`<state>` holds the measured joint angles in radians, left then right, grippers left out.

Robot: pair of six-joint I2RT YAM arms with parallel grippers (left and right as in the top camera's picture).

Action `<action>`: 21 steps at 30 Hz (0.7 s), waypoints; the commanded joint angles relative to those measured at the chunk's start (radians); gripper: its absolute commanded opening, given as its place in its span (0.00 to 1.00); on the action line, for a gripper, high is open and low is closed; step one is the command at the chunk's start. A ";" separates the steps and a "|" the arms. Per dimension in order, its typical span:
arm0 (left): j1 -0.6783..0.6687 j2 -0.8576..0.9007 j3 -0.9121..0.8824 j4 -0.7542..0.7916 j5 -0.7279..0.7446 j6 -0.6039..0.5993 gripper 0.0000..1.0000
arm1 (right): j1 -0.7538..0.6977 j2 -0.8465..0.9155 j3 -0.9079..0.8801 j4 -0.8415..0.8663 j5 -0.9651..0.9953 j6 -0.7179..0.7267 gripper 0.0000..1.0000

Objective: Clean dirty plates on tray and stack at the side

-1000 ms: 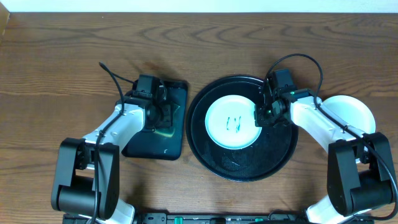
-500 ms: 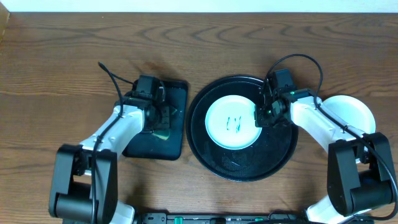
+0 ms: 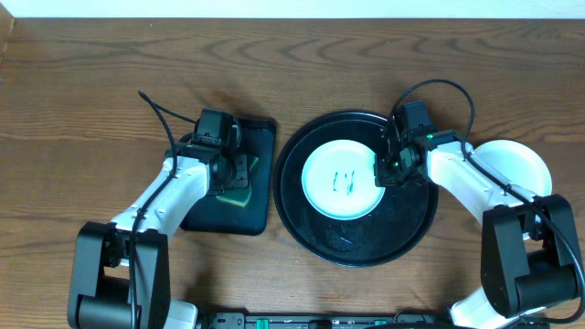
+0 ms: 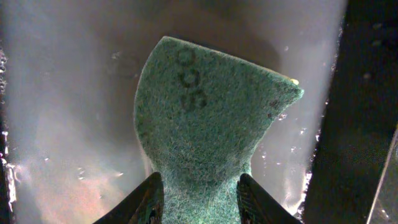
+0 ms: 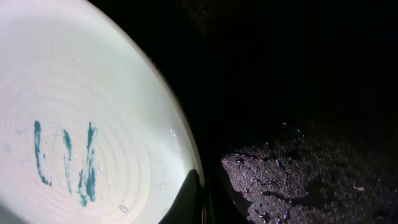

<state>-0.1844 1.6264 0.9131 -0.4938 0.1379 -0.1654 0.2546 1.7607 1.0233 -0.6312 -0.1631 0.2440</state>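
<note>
The scribbled plate (image 3: 343, 180) lies flat in the round black tray (image 3: 356, 247), a little left of and beyond the tray's middle, with bare wet black floor showing on its right and near sides; being round it has no long axis of its own, but its blue-green marks (image 5: 65, 162) are a few short strokes side by side near its middle, running roughly from the counter's far edge toward the near one in the overhead view. The right fingers (image 5: 193, 196) sit at the plate's right rim, drawn close together with the rim pinched between them (the lower one is dark against the tray and hard to make out). Right of the round tray, on the brown wood-grain counter (image 3: 91, 91), rests another pale plate (image 3: 526, 160), partly hidden under the right arm; whether it is one or a stack I cannot tell. Left of the round tray, just beside it, lies the rectangular black tray (image 3: 206, 215), long axis far to near and slightly tilted; above it the left fingers (image 4: 148, 200) grip a green scouring sponge (image 4: 199, 137) by one end, its long axis pointing straight out from them.
</note>
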 commanded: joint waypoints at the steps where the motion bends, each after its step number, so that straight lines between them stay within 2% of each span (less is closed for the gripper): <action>1: 0.002 -0.008 -0.010 0.007 0.015 -0.012 0.40 | 0.002 0.009 -0.005 -0.002 0.016 -0.013 0.01; 8: 0.002 0.072 -0.029 0.028 0.015 -0.015 0.38 | 0.002 0.009 -0.005 -0.002 0.016 -0.013 0.01; 10: 0.002 0.095 -0.029 0.029 0.015 -0.015 0.31 | 0.002 0.009 -0.005 -0.003 0.016 -0.013 0.01; 14: 0.002 0.099 -0.028 0.029 0.015 -0.015 0.08 | 0.002 0.009 -0.005 -0.005 0.016 -0.013 0.01; 21: 0.005 0.029 -0.019 0.024 0.027 -0.015 0.07 | 0.002 0.009 -0.005 -0.010 0.017 -0.013 0.01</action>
<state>-0.1833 1.6810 0.9047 -0.4564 0.1513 -0.1829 0.2546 1.7607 1.0233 -0.6365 -0.1631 0.2440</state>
